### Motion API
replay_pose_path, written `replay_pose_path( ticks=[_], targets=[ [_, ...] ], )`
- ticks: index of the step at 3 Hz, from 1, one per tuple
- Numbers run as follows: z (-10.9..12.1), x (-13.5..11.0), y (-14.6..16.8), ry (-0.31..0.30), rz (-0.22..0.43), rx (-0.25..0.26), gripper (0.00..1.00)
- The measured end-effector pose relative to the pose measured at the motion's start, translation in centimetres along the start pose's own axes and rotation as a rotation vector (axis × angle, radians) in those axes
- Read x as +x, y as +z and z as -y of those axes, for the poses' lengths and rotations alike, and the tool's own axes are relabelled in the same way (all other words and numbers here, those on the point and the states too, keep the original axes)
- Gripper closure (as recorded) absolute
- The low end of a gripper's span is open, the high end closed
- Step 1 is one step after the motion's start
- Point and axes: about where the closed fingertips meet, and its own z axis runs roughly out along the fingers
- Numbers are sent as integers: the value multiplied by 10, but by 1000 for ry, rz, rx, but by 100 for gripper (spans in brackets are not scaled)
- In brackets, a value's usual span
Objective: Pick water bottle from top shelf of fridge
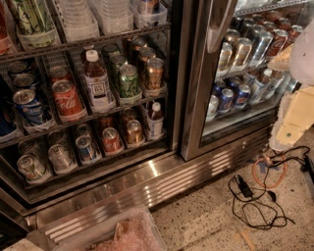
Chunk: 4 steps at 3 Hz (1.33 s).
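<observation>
The fridge (162, 176) stands with its left side open. Its top shelf (105, 38) runs across the upper left, a dark wire rack holding clear plastic trays. Two clear ribbed bottles stand in those trays, cut off by the top edge. One water bottle (77, 17) is left of the other (116, 12), and no label shows on either. My gripper (293, 120) is the cream-coloured part at the far right edge, in front of the shut right glass door. It is low and well to the right of the top shelf, holding nothing that I can see.
The second shelf holds a Coca-Cola can (66, 99), a white-capped brown-drink bottle (97, 81) and green cans (128, 79), with more cans below. The right door handle (216, 24) juts out. Black and orange cables (260, 193) lie on the floor. A clear bin (122, 235) sits at the bottom.
</observation>
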Motion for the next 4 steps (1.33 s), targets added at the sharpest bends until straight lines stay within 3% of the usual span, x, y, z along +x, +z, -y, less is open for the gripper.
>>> replay_pose_path(
  ticks=[2,4],
  targets=[
    [2,-1,0,14,8,30,0],
    [10,-13,4,15,92,80,0]
  ],
)
